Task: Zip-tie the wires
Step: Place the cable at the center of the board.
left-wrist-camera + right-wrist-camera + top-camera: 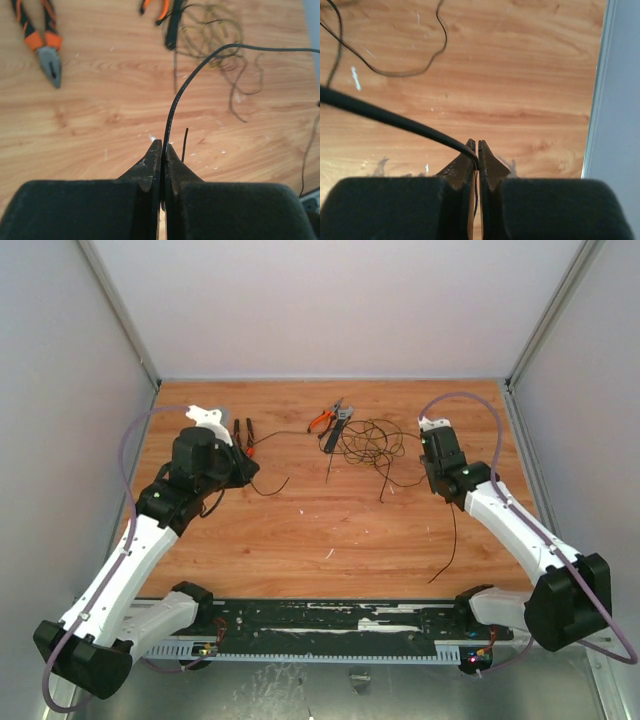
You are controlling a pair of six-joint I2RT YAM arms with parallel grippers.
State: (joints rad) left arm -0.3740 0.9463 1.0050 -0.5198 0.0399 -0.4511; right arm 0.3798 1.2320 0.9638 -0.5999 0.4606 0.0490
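Observation:
The wires [370, 440] lie in a loose dark tangle at the back middle of the wooden table, and show at the top right of the left wrist view [215, 35]. A black-handled tool rests at the tangle's left edge. My left gripper [248, 470] [163, 146] is shut on a thin black wire strand [172, 110] that arcs up and away to the right. My right gripper [432, 435] [477, 142] is shut on a black wire strand [395, 119] running off to the left. More wire [395, 74] lies on the table beyond it.
Pliers with orange-and-black handles [243, 432] [42, 45] lie just beyond my left gripper. A second orange-handled tool [325, 418] [155, 7] sits by the black-handled tool. Grey walls enclose the table, the right one [620, 100] close to my right gripper.

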